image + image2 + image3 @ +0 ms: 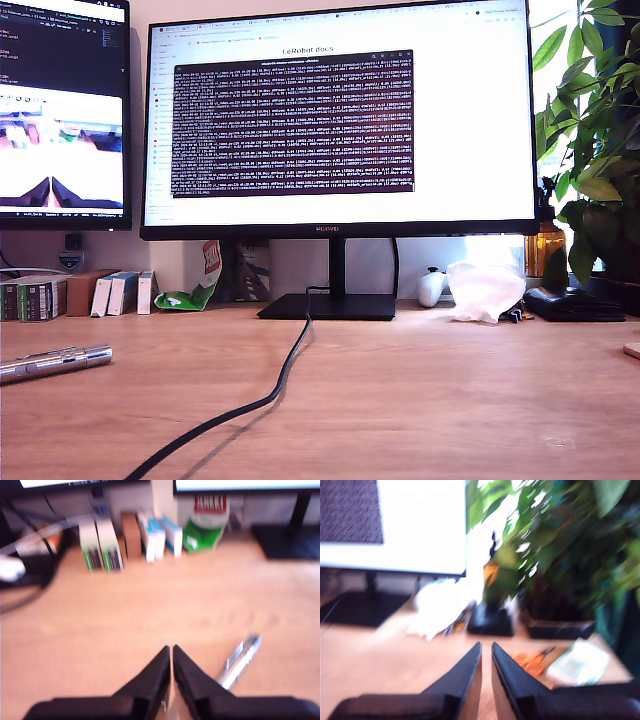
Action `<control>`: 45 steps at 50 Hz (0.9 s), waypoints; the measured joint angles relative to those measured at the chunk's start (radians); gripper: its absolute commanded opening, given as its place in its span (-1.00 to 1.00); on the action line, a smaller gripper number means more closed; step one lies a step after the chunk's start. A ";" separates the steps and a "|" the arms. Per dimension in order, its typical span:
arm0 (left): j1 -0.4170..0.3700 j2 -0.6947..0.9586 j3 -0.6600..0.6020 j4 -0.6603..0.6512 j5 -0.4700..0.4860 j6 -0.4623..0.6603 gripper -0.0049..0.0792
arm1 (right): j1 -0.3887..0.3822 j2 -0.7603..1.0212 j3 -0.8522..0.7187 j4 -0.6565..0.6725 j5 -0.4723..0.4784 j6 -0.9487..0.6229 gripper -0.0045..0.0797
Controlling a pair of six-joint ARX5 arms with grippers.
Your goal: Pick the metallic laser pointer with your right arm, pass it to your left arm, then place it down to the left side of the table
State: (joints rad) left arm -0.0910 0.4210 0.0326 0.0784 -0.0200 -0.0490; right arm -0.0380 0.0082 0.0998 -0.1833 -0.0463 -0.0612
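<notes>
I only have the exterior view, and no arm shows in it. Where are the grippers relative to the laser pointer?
Observer: My first gripper hangs beside the laser pointer, not on it.
Operator: Are its jaws around anything?
Observer: No, they're nearly together with nothing between them.
Operator: And the other one?
Observer: My second gripper faces the plant, jaws almost closed on nothing; orange-handled scissors lie just ahead.

We have open light-brown wood-grain table (450,400) across the exterior view's right. A black cable (262,400) snakes across the middle. Small upright boxes (120,293), the black monitor stand (330,306) and crumpled white tissue (485,290) line the rear.
</notes>
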 measured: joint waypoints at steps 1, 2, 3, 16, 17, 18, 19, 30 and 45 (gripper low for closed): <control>0.000 0.000 -0.006 0.001 0.000 0.000 -0.92 | 0.000 0.000 -0.005 -0.003 -0.001 0.000 -0.75; 0.000 0.000 -0.011 0.000 0.000 -0.002 -0.92 | 0.000 0.000 -0.010 -0.005 -0.001 0.000 -0.75; 0.000 0.000 -0.014 0.001 0.000 -0.009 -0.92 | 0.000 0.000 -0.014 -0.005 -0.001 0.000 -0.75; -0.004 0.000 -0.027 0.013 -0.041 -0.044 -0.92 | 0.000 0.000 -0.026 -0.014 -0.046 0.001 -0.75; -0.006 0.000 -0.027 0.007 -0.042 -0.045 -0.92 | 0.000 0.000 -0.026 -0.017 -0.051 0.001 -0.75; -0.008 0.000 -0.027 0.003 -0.043 -0.046 -0.92 | 0.000 0.000 -0.026 -0.020 -0.057 0.001 -0.75; -0.011 0.000 -0.027 -0.003 -0.043 -0.046 -0.92 | 0.000 0.000 -0.026 -0.023 -0.064 0.001 -0.75; -0.021 0.000 -0.027 -0.079 -0.060 -0.057 -0.92 | 0.000 0.000 -0.026 -0.083 -0.105 0.009 -0.75; -0.021 0.000 -0.027 -0.071 -0.061 -0.058 -0.92 | 0.000 0.000 -0.027 -0.113 -0.103 0.011 -0.75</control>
State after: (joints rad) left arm -0.1116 0.4210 0.0059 0.0071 -0.0807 -0.1066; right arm -0.0380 0.0082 0.0727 -0.2958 -0.1497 -0.0505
